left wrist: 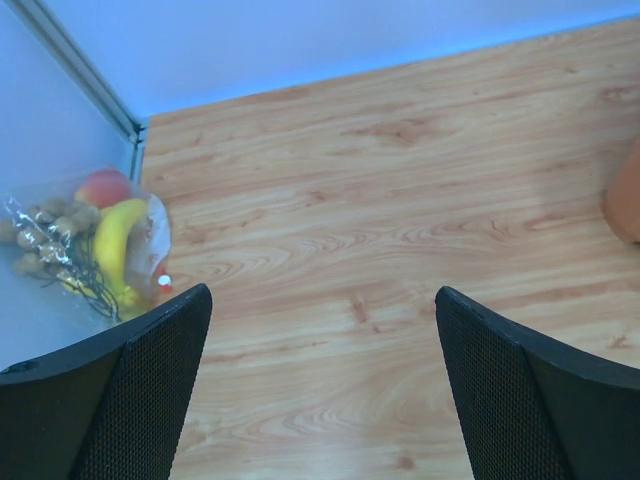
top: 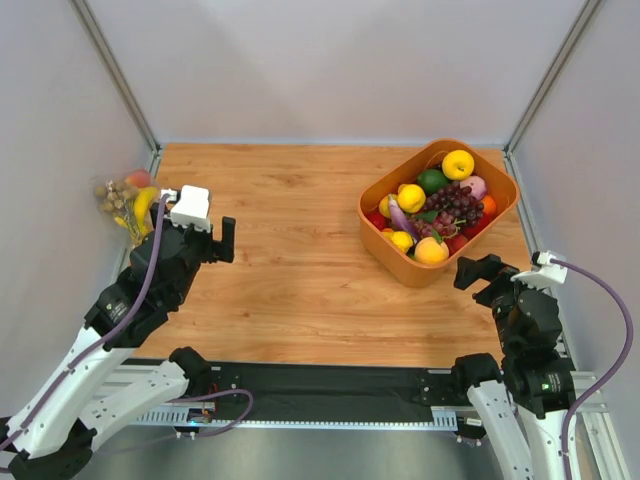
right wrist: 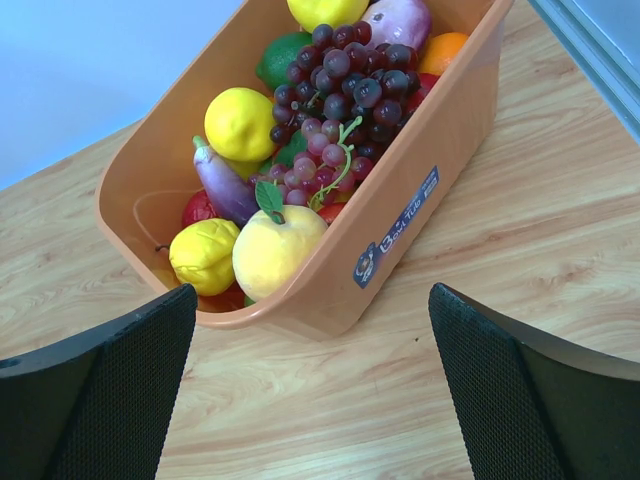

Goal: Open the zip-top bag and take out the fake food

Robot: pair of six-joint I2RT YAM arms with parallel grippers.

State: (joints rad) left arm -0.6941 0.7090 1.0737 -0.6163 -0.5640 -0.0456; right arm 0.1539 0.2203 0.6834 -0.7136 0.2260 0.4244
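The zip-top bag (top: 128, 200) lies against the left wall at the table's far left edge; it also shows in the left wrist view (left wrist: 150, 235). Inside it I see the fake food: a yellow banana bunch (left wrist: 115, 245), a red-orange peach (left wrist: 104, 186) and tan balls (left wrist: 45, 235). The bag's red-orange zip end (left wrist: 163, 286) points toward my left gripper (left wrist: 322, 292). That gripper (top: 200, 235) is open and empty, just right of the bag and apart from it. My right gripper (top: 485, 275) is open and empty near the front right; it also shows in its wrist view (right wrist: 312, 290).
An orange basket (top: 380, 235) full of other plastic fruit stands at the back right, just ahead of the right gripper, with its wall (right wrist: 420, 150) close. Grey walls enclose the table on three sides.
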